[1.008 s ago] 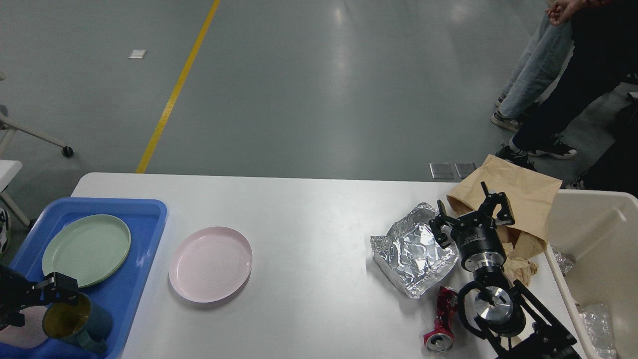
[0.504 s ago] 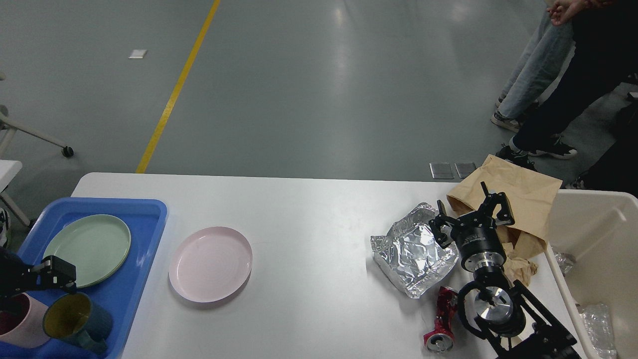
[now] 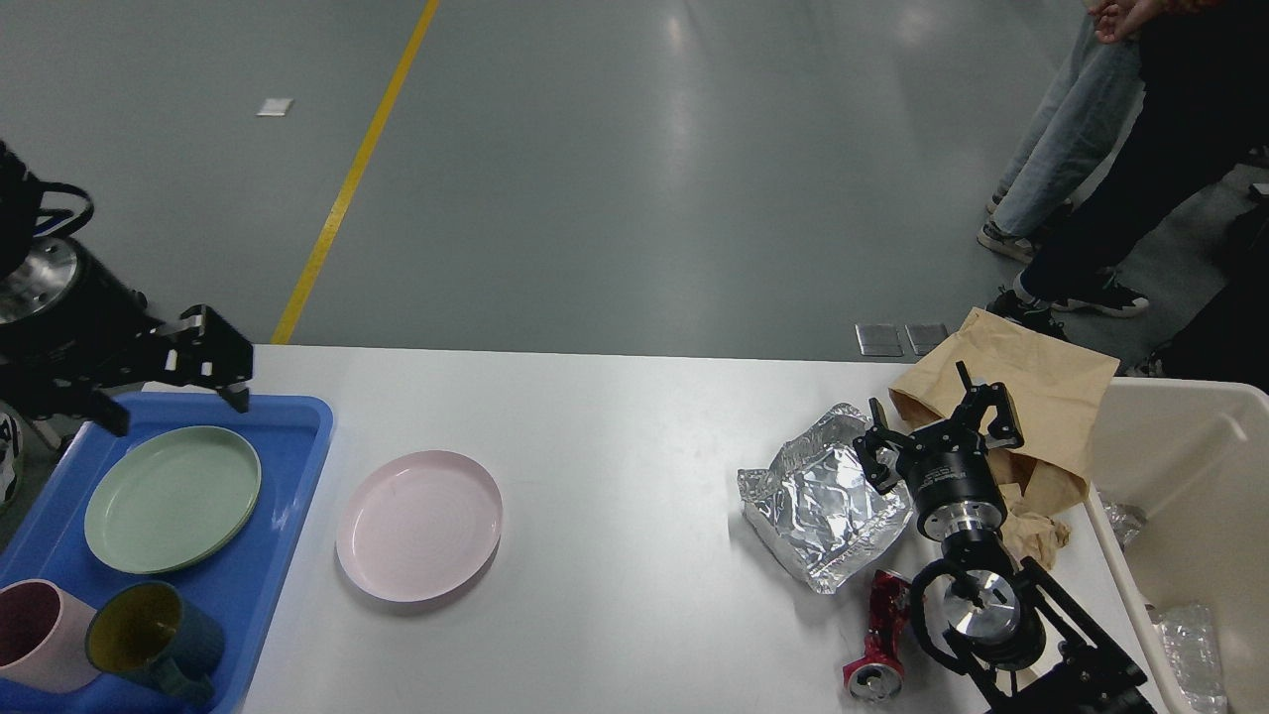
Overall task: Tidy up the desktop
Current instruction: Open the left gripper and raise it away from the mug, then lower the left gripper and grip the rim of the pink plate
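With both the left end effector (image 3: pixel 164 372) and the right end effector (image 3: pixel 937 421) spread and empty, the round pink plastic plate (image 3: pixel 418 525) mid-left on the white table (image 3: pixel 615 436) risks sliding off if nudged edgewise.

Two black arms were shown, each ending in a two-finger gripper of thin black linkage bars, the left gripper (image 3: pixel 169 382) and the right gripper (image 3: pixel 937 421). Polished silver metal discs were seen at the joints, and small white lettering was printed on the right wrist's black cylindrical housing.
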